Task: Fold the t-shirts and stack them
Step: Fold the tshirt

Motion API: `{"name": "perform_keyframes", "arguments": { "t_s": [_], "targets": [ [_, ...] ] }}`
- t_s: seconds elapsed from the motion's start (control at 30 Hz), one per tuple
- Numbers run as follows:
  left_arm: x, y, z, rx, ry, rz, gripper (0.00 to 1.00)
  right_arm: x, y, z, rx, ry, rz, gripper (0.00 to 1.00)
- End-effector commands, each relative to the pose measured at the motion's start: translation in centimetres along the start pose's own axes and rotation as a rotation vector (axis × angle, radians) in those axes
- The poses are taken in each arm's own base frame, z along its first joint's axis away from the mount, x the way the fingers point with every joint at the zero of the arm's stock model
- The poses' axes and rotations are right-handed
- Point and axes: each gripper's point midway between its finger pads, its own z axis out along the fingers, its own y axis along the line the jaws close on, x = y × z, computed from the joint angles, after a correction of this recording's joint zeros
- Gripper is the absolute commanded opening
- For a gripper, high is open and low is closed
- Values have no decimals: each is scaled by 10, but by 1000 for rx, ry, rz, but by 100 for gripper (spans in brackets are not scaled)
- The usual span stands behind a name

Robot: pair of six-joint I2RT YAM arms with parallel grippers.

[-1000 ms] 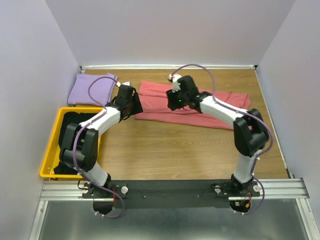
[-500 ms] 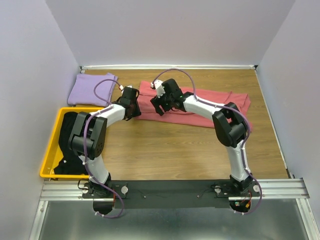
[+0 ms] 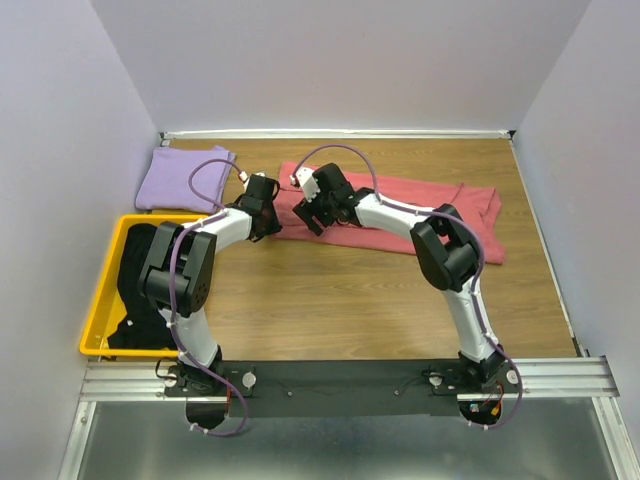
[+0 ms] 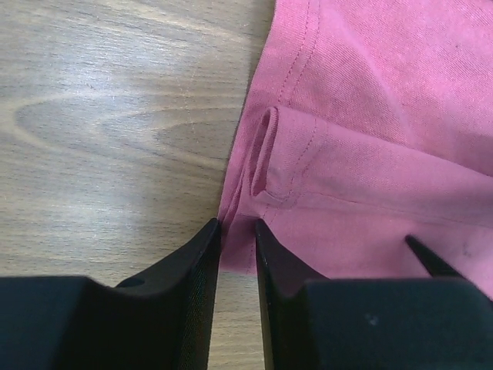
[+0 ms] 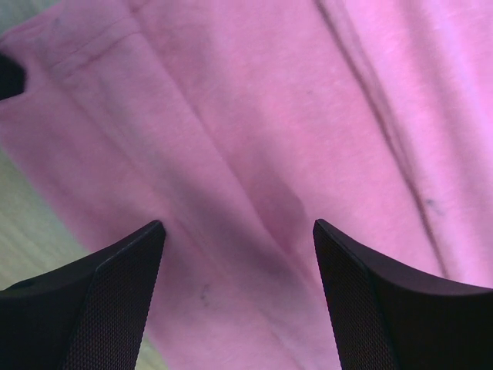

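Observation:
The salmon-pink t-shirt [image 3: 475,205] lies folded into a long band across the back of the table. My left gripper [image 3: 268,222] is at its left end. In the left wrist view the jaws of the left gripper [image 4: 237,225] stand narrow, pinching the hemmed corner of the pink t-shirt [image 4: 370,154] between their tips. My right gripper [image 3: 312,215] hovers just right of it, over the same end. It is open wide [image 5: 239,227], with flat pink cloth [image 5: 254,116] below and nothing between its fingers. A lavender t-shirt [image 3: 185,178] lies folded at the back left.
A yellow bin [image 3: 100,300] at the left edge holds black t-shirts [image 3: 135,265]. Walls close in the table at the back and both sides. Bare wood lies between the pink shirt and the arm bases.
My right gripper has slid left along the pink shirt and opened wider. My left gripper has reached the shirt's left corner and narrowed its jaws onto it.

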Motion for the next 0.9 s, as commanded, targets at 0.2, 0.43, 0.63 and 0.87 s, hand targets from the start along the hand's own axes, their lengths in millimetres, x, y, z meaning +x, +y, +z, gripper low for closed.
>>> {"name": "perform_keyframes", "arguments": {
  "t_s": [0.2, 0.43, 0.63, 0.87],
  "targets": [
    [22, 23, 10, -92, 56, 35, 31, 2, -29, 15, 152, 37, -64, 85],
    [26, 27, 9, -108, 66, 50, 31, -2, -58, 18, 273, 55, -103, 85],
    [24, 33, 8, -134, 59, 58, 31, -24, -88, 12, 355, 25, -121, 85],
    [18, 33, 6, -145, 44, 59, 31, -29, -131, -5, 434, 10, -72, 85]
  ]
}}
